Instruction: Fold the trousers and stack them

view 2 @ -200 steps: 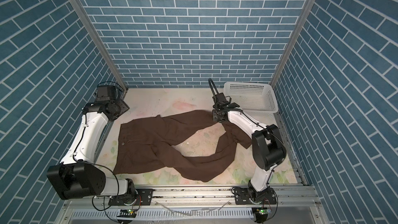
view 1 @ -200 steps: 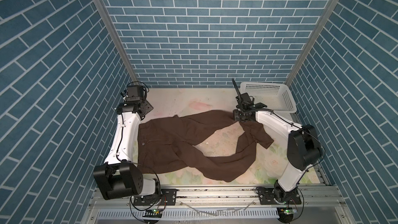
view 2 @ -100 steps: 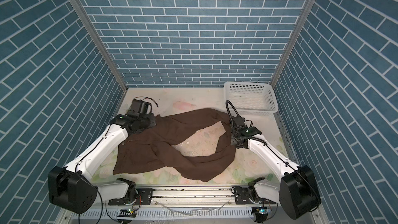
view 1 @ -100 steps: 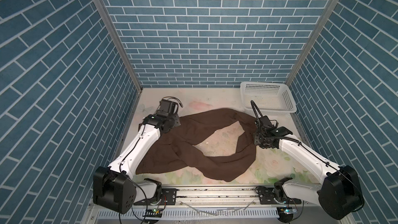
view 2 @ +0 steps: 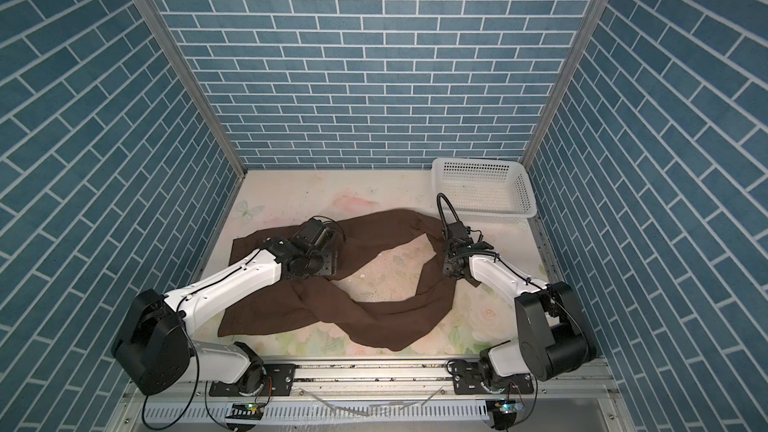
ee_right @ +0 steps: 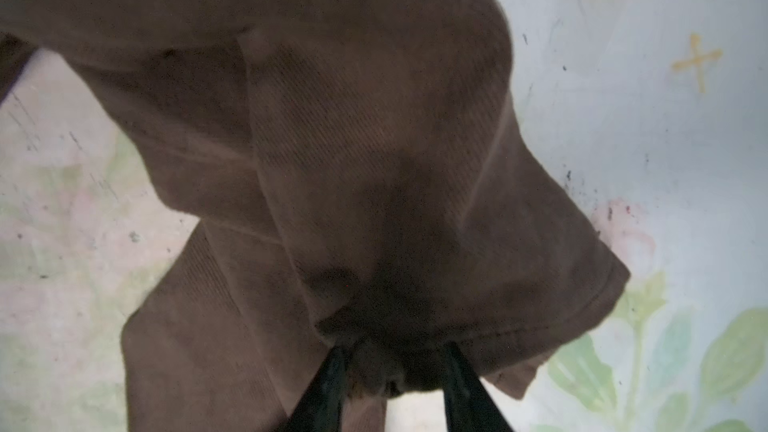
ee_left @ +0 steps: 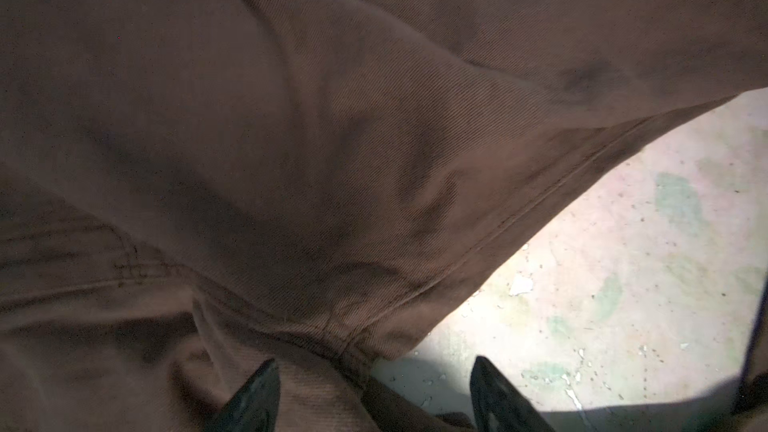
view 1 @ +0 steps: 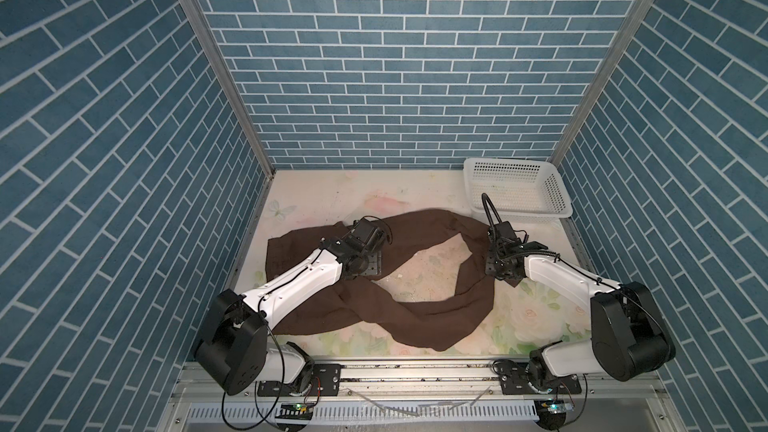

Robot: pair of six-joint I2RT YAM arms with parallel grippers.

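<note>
Trousers are brown and unfolded, spread over the middle of the bench; both top views show this. The waist end lies flat on the left side, partly under the left arm. One leg runs along the back toward the right and ends near the basket without touching it. The other leg sweeps along the front edge and curves up to the right. The two legs form a loop with bare bench in the middle.

Left claw is open, with its fingertips wide apart and low over the crotch area. One tip is over the cloth and the other is over bare bench. A stitched seam lies just ahead of the gap, and nothing is pinched.

Right claw is partly open and closing on the trousers, with cloth bunched between its two black tips. This is at a leg end, and the hem shows just beside the tips. The cloth fans out from there over the floral bench surface.

The right arm reaches in from the front right corner, and its wrist sits over the right side of the loop.

The white basket is perforated and stands at the back right corner, well apart from the left arm. The top views show no clothing in it.
</note>
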